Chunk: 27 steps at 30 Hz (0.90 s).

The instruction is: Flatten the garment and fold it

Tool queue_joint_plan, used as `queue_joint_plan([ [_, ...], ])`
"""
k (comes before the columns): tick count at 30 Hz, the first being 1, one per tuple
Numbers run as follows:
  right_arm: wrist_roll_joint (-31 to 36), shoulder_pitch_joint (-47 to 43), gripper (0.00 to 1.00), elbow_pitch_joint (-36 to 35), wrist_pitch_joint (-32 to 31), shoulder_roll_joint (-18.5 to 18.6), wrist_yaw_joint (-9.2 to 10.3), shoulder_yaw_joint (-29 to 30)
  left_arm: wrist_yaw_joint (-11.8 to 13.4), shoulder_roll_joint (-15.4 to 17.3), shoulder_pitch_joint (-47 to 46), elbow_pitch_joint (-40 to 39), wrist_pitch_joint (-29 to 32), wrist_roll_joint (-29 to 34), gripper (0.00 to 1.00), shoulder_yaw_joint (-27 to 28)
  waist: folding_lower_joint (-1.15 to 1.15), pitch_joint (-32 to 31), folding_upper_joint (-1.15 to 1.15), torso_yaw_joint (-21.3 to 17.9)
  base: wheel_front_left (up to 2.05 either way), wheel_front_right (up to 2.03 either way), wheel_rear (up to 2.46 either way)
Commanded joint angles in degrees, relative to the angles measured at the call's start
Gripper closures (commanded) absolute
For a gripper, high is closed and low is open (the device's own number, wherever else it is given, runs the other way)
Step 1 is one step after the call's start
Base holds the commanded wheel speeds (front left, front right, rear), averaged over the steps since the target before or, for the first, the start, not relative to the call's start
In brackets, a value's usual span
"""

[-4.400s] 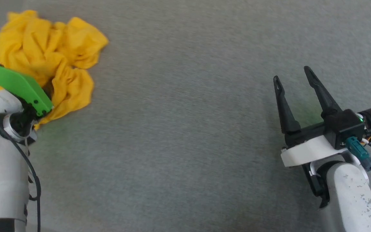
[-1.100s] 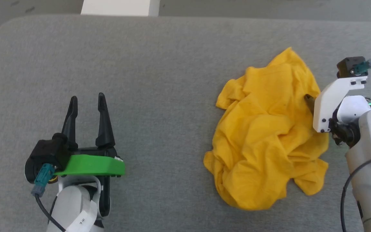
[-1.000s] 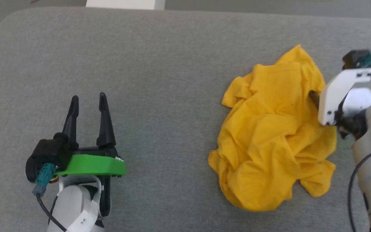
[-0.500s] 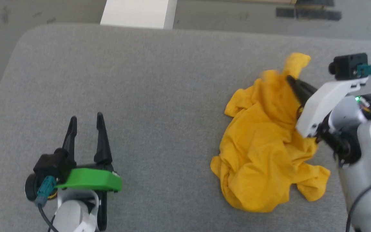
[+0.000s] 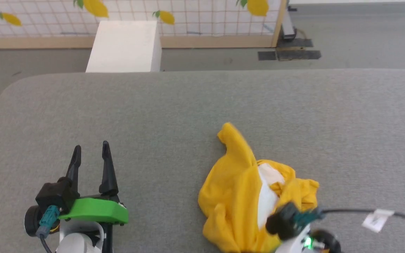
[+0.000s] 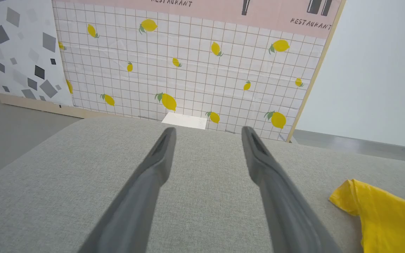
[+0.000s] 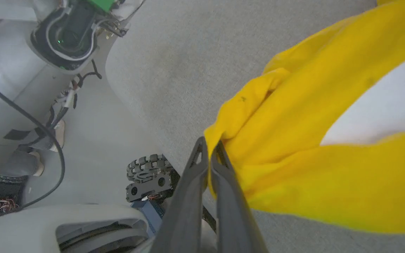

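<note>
Careful: your right gripper (image 7: 209,144), closed nearly tight, is pinching just a thin fold of the crumpled bright yellow cotton T-shirt (image 5: 234,189), so it's risking slipping free. Left gripper (image 5: 91,147) is hanging spread, empty.

My left claw (image 5: 91,147) had two long black fingers (image 5: 108,168), a green bracket (image 5: 95,211) and a teal plug (image 5: 46,214); my right arm's black cable (image 5: 343,211) carried a white tag (image 5: 377,216).

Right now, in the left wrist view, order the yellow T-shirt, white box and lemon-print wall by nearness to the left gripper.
1. yellow T-shirt, on the grey table, lower right.
2. white box, past the table's far edge.
3. lemon-print wall, behind the box.
</note>
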State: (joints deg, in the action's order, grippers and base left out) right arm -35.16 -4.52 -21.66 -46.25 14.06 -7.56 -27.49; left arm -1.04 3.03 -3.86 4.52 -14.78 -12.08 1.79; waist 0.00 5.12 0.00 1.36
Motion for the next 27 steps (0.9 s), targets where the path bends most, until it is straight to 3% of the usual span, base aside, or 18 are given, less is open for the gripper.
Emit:
queue_joint_plan([
  [1, 1.25, -1.26, 1.0, 1.38, -0.23, -0.34, 0.08, -0.28, -0.55, -0.14, 0.76, 0.36, -0.21, 0.43, 0.0, 0.06, 0.0, -1.09, 0.0, -1.04, 0.0, 0.0, 0.0],
  [2, 2.1, -2.08, 1.0, 2.38, -0.07, -0.84, 0.08, -0.14, -0.65, -0.14, 0.74, 0.53, -0.21, 0.42, 0.0, -0.06, 0.0, -1.13, 0.0, -1.03, 0.0, 0.0, 0.0],
  [4, 4.72, -2.87, 0.16, 3.94, 1.5, -1.91, 0.08, 0.63, -0.74, -0.15, 0.74, 0.88, -0.21, 0.36, 0.0, -0.45, 0.0, -1.16, 0.0, -0.96, 0.0, 0.0, 0.0],
  [5, 5.98, -3.11, 0.0, 4.58, 2.68, -2.61, 0.08, 1.33, -0.74, -0.15, 0.81, 1.06, -0.21, 0.3, 0.0, -0.68, 0.0, -1.22, 0.0, -0.94, 0.0, 0.0, 0.0],
  [10, 9.46, -2.01, 0.0, 3.42, 12.92, -6.75, 0.08, 7.48, -1.01, -0.15, 1.22, 1.91, -0.21, 0.17, 0.0, -1.76, 0.0, -1.25, 0.0, -1.06, 0.0, 0.0, 0.0],
  [16, 19.83, 0.08, 0.0, 4.0, 28.19, -9.88, 0.08, 20.82, -1.9, -0.15, -0.52, 3.87, -0.22, -0.94, 0.0, -5.53, 0.0, -0.84, 0.0, -1.65, 0.0, 0.0, 0.0],
  [22, 26.31, 0.6, 0.0, 8.62, 33.85, -11.04, 0.08, 28.5, -2.68, -0.15, -7.47, 7.72, 2.85, -3.01, 0.0, -15.88, 0.0, 0.61, 0.0, -3.14, 0.0, 0.0, 0.0],
  [27, 25.48, 1.95, 0.0, 11.85, 36.36, -11.15, 0.08, 30.32, -2.84, -0.15, -16.08, 10.66, 10.4, -7.25, 0.0, -25.67, 0.0, 3.25, 0.0, -4.95, 0.0, 0.0, 0.0],
])
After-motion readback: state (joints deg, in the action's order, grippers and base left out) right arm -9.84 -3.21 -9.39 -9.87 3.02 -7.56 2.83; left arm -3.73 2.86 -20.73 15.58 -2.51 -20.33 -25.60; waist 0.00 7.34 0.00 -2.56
